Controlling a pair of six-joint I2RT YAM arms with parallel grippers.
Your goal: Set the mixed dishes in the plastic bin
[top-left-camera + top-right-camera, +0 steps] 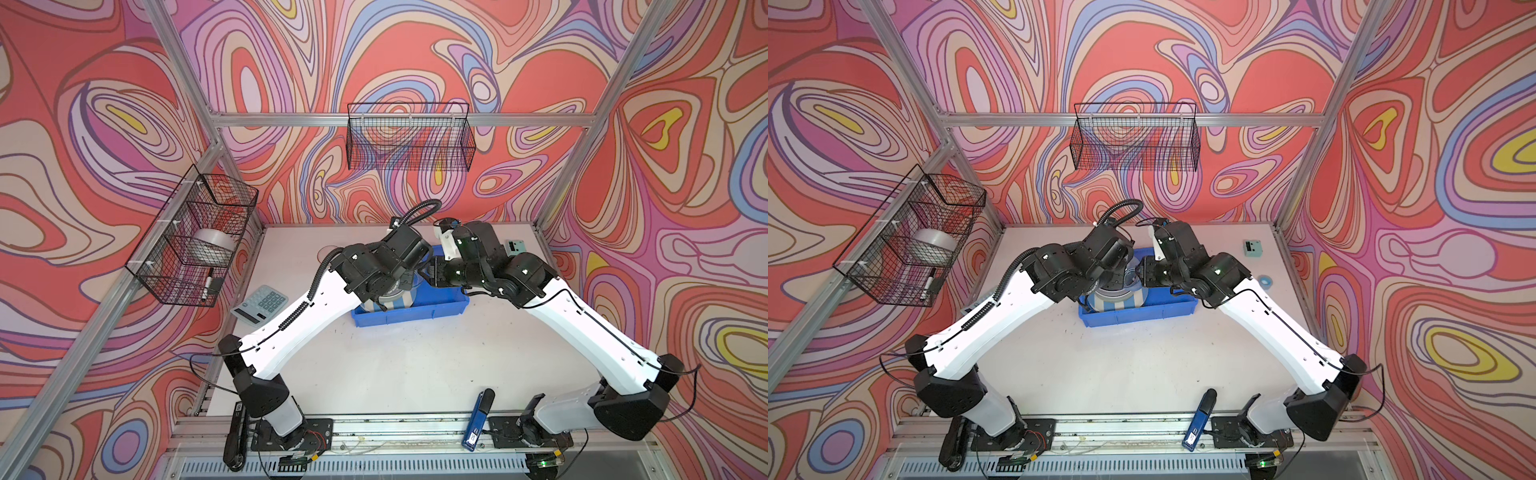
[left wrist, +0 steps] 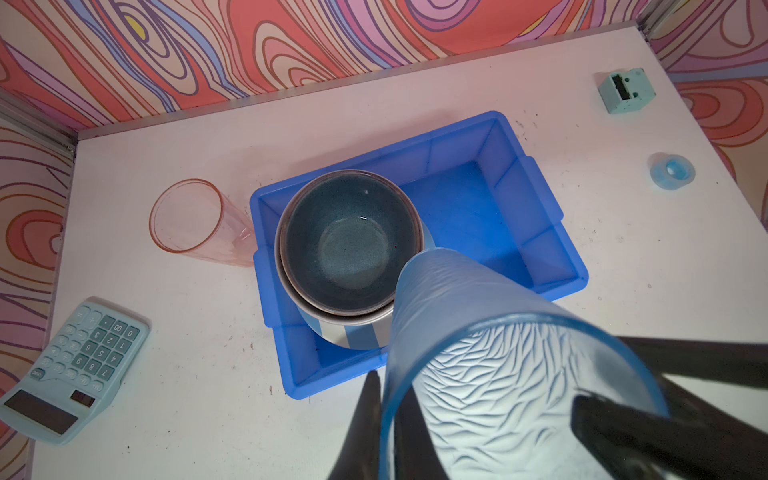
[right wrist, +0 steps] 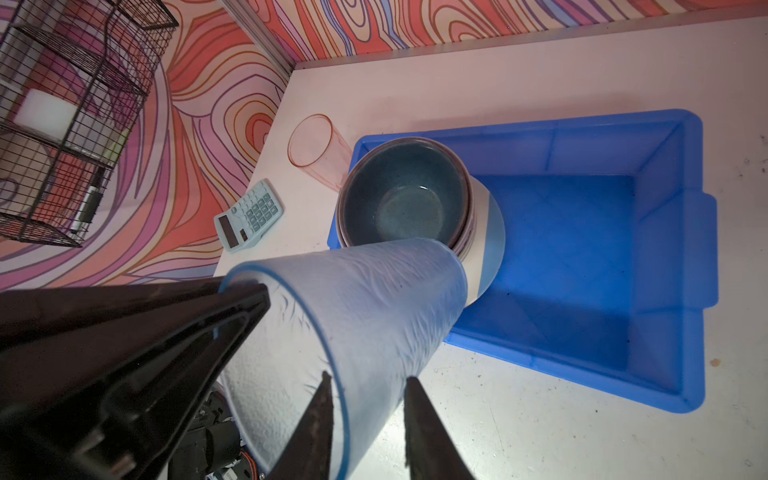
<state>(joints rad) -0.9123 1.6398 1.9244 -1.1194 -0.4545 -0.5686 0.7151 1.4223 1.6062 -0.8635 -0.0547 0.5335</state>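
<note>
A translucent grey-blue cup [image 2: 490, 353] hangs tilted above the blue plastic bin [image 2: 519, 199], with its base towards the stacked bowls. My left gripper [image 2: 388, 386] is shut on the cup's rim, one finger inside and one outside. On the opposite side of the rim, my right gripper [image 3: 368, 377] straddles the wall with a gap still showing. Inside the bin, a dark blue bowl [image 2: 349, 245] nests in a lavender bowl [image 2: 286, 282] on a blue-and-white striped plate [image 2: 357, 336]. A pink cup [image 2: 187, 216] stands on the table beside the bin. In both top views the arms cover most of the bin [image 1: 415, 311] [image 1: 1133, 316].
A pale teal calculator [image 2: 75, 365] lies left of the bin. A small blue tape roll [image 2: 672, 170] and a small teal box [image 2: 625, 89] sit at the right. Black wire baskets [image 1: 195, 237] [image 1: 409, 137] hang on the walls. A blue tool [image 1: 478, 419] lies at the front edge.
</note>
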